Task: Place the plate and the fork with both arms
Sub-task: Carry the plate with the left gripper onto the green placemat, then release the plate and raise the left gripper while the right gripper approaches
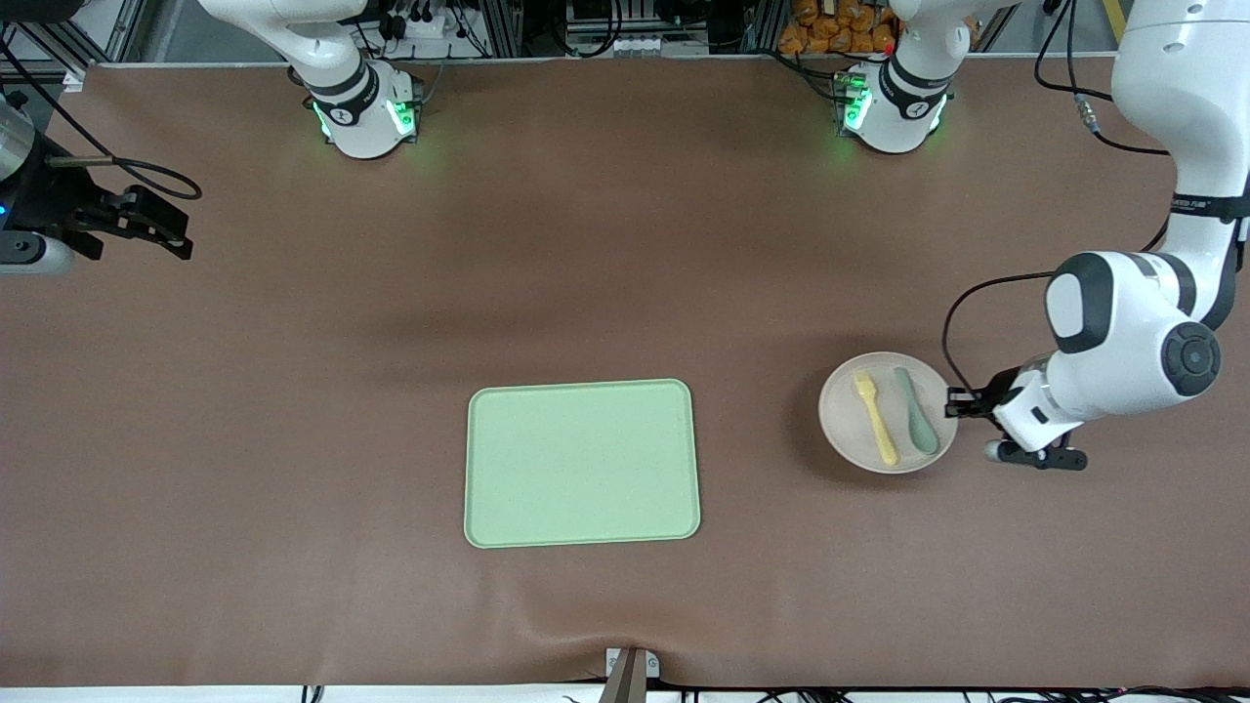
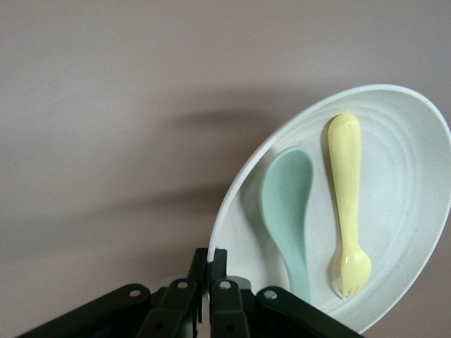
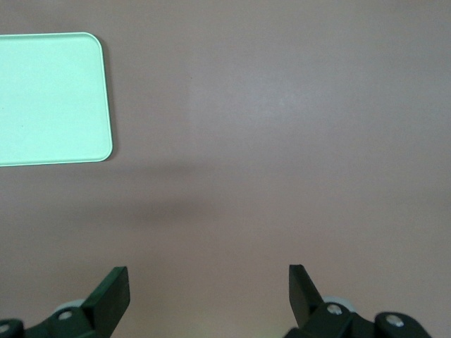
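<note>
The off-white round plate (image 1: pixel 845 422) is held up in the air toward the left arm's end of the table. On it lie the pale yellow fork (image 1: pixel 876 418) and a grey-green spoon (image 1: pixel 916 411), side by side. My left gripper (image 1: pixel 952 402) is shut on the plate's rim at the edge toward the left arm's end. The left wrist view shows its fingers (image 2: pixel 201 262) pinching the rim of the plate (image 2: pixel 409 211), with the fork (image 2: pixel 345 204) and the spoon (image 2: pixel 287 211) on it. My right gripper (image 1: pixel 176 234) waits open and empty over bare table at the right arm's end; it also shows in the right wrist view (image 3: pixel 209 289).
A pale green rectangular tray (image 1: pixel 582 462) lies empty at the table's middle, nearer the front camera; its corner shows in the right wrist view (image 3: pixel 49 98). A brown mat covers the table. Black cables hang by both arms.
</note>
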You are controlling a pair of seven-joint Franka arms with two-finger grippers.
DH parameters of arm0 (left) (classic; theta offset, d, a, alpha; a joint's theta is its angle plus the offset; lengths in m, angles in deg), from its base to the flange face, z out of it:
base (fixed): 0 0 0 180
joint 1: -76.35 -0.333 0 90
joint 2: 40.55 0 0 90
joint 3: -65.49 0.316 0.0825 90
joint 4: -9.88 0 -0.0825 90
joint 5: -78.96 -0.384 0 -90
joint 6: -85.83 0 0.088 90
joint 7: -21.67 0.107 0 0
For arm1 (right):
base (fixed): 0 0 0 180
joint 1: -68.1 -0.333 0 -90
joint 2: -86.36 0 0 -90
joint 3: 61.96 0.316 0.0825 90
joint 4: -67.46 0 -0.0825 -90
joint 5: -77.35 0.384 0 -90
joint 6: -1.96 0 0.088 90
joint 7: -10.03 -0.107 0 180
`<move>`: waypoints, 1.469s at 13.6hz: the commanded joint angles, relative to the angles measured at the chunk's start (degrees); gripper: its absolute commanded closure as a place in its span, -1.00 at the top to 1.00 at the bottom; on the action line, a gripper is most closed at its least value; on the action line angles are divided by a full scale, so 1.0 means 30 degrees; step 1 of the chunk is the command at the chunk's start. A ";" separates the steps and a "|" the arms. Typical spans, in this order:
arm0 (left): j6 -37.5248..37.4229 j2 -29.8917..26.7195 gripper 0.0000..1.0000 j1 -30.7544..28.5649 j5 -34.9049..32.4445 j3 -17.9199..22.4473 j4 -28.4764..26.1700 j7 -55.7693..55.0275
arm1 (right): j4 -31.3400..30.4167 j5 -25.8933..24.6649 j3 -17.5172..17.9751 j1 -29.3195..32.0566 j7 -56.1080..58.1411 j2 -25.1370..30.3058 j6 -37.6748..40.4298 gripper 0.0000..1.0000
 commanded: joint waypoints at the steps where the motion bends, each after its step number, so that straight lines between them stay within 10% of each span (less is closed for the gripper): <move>1: -0.0636 0.1058 -1.00 0.1344 0.0730 -0.0900 0.1753 -0.1429 | 0.0397 0.0535 0.0060 0.0457 -0.0155 -0.0196 0.0179 1.00; 9: 0.0820 0.7151 -1.00 0.8760 0.0761 -0.0464 0.9078 -0.9285 | 0.0367 0.0536 0.0060 0.0401 -0.0214 -0.0196 0.0267 1.00; 20: 0.4401 0.9090 -1.00 1.1666 0.0761 0.1090 0.9113 -1.0461 | 0.0484 0.0184 0.0119 0.0050 -0.0243 -0.0547 -0.0026 1.00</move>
